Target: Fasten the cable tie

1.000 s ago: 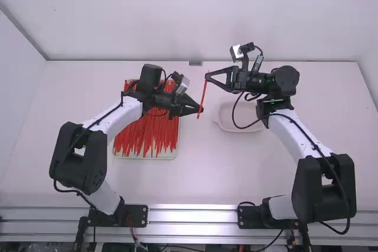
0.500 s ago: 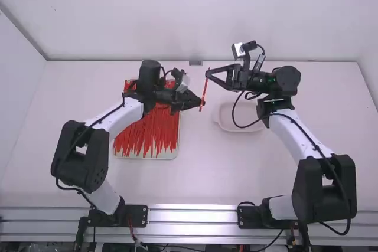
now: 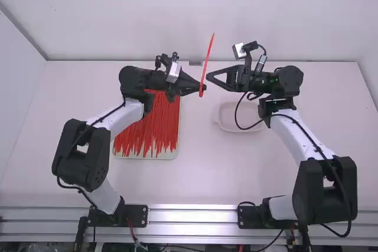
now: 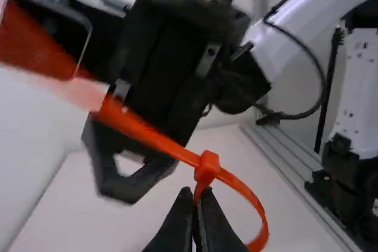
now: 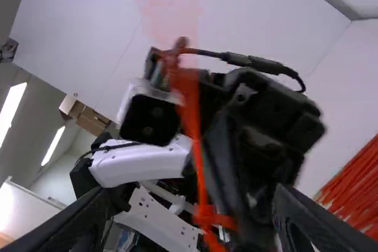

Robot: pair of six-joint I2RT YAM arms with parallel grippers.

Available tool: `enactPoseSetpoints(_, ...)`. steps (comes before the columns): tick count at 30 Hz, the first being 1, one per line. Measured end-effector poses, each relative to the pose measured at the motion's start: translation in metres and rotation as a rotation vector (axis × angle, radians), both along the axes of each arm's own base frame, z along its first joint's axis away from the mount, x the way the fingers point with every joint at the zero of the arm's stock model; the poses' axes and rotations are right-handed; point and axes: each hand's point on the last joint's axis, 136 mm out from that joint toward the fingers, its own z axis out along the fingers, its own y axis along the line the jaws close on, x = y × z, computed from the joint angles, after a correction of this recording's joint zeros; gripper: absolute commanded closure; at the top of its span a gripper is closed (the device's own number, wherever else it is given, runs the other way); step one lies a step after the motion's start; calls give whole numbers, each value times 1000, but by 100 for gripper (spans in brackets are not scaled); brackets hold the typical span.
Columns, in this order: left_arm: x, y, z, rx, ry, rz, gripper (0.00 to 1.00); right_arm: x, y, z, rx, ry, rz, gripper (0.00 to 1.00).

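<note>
A red cable tie [image 3: 207, 63] stands nearly upright in the air above the table's far middle, its tail pointing up. My left gripper [image 3: 199, 90] is shut on its lower end. In the left wrist view the fingers [image 4: 194, 210] pinch the tie [image 4: 147, 137] just under its square head, and a small loop curls off to one side. My right gripper [image 3: 208, 78] faces the left one from the right, open, its fingertips level with the tie's lower part. In the right wrist view the tie [image 5: 189, 116] runs between my widely spread fingers [image 5: 77, 228].
A white tray [image 3: 171, 154] left of centre holds a pile of dozens of red cable ties [image 3: 147, 131]. A shallow white dish [image 3: 227, 123] lies under the right arm. Both arms meet high over the gap between tray and dish.
My left gripper has risen almost straight up, turning, and the tie's upper end, before at the right gripper, now stands free, pointing up. The right gripper has barely shifted.
</note>
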Motion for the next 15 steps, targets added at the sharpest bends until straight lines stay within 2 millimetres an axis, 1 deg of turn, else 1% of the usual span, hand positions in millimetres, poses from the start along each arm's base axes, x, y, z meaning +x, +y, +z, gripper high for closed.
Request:
enactPoseSetpoints(2,-5,1,3,5,22,-14,97,0,-1,0,0,-1,-1,25)
enactPoseSetpoints(5,-7,2,3,23,89,-27,97,0,-1,0,0,-1,-1,26)
enactPoseSetpoints(8,-5,1,0,42,168,-32,97,-1,1,0,0,0,5,26)
enactPoseSetpoints(10,-1,0,-5,59,239,-32,97,-4,6,0,2,0,18,28)
enactPoseSetpoints(11,-1,0,-5,60,243,-32,98,-5,7,0,1,-1,21,28)
enactPoseSetpoints(12,2,-1,-9,70,278,-31,97,-6,10,0,1,-1,28,30)
enactPoseSetpoints(15,8,-2,-16,81,330,-21,97,-9,13,0,1,0,38,38)
